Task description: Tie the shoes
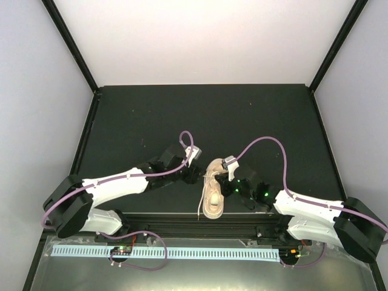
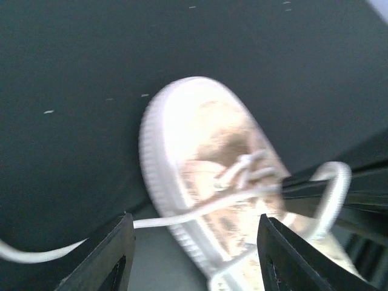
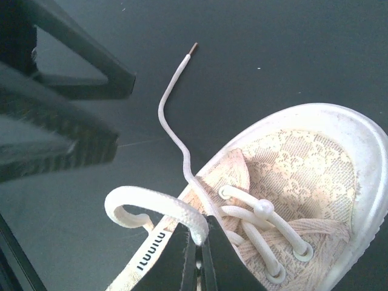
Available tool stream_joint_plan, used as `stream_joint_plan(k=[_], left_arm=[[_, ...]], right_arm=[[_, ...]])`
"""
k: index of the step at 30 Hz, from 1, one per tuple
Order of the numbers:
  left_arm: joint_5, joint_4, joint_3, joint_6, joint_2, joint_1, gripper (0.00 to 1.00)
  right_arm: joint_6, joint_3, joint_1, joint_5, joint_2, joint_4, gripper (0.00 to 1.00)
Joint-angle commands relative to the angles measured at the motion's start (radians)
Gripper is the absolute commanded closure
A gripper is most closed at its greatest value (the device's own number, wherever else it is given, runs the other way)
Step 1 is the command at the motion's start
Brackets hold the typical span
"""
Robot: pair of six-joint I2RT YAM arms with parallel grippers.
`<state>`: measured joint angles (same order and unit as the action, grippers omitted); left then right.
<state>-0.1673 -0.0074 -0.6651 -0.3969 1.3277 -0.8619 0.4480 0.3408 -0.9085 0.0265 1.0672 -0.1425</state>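
The shoe (image 1: 213,195) is a small beige-pink lace sneaker with cream laces, lying near the table's front edge, toe pointing away. My right gripper (image 3: 200,250) is shut on a loop of the lace (image 3: 151,205) over the shoe's tongue (image 3: 267,200); it sits at the shoe's right side (image 1: 227,174). The other lace end (image 3: 176,103) trails loose across the mat. My left gripper (image 2: 194,254) is open, with a lace strand (image 2: 200,212) running between its fingers; in the top view it is just left of the shoe (image 1: 193,174).
The black mat (image 1: 151,121) covers the table. A black rail (image 1: 182,221) runs along the front edge just below the shoe. A loose lace end (image 1: 199,209) hangs toward that rail. The left gripper's fingers show dark at the upper left of the right wrist view (image 3: 60,91).
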Motion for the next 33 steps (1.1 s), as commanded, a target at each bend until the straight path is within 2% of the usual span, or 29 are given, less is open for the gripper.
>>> stream_joint_plan(k=[1,10,18,24,28,30,31,33], left_arm=[[0.098,-0.138,-0.016,0.119,0.016,0.04,0.42],[0.093,-0.174,-0.085,0.356,0.127,0.041,0.45],[0.104,-0.235,-0.163,0.426,0.27,0.041,0.4],[0.137,-0.233,-0.191,0.428,0.319,0.041,0.43],[0.147,-0.235,-0.213,0.414,0.356,0.041,0.49],[0.154,-0.241,-0.226,0.408,0.39,0.041,0.57],[0.158,-0.242,-0.228,0.407,0.397,0.04,0.61],[0.166,-0.247,-0.23,0.399,0.402,0.041,0.77]], right_arm=[[0.004,-0.005,0.002,0.047,-0.019,-0.048,0.98],[0.013,-0.009,0.0,0.047,-0.03,-0.047,0.98],[0.02,-0.003,0.002,0.043,-0.03,-0.049,0.98],[0.024,-0.005,0.001,0.04,-0.033,-0.05,0.98],[0.026,-0.006,0.001,0.039,-0.032,-0.049,0.98],[0.027,-0.008,0.001,0.039,-0.032,-0.052,0.98],[0.027,-0.008,0.0,0.039,-0.031,-0.053,0.98],[0.027,-0.008,0.001,0.039,-0.03,-0.054,0.98]])
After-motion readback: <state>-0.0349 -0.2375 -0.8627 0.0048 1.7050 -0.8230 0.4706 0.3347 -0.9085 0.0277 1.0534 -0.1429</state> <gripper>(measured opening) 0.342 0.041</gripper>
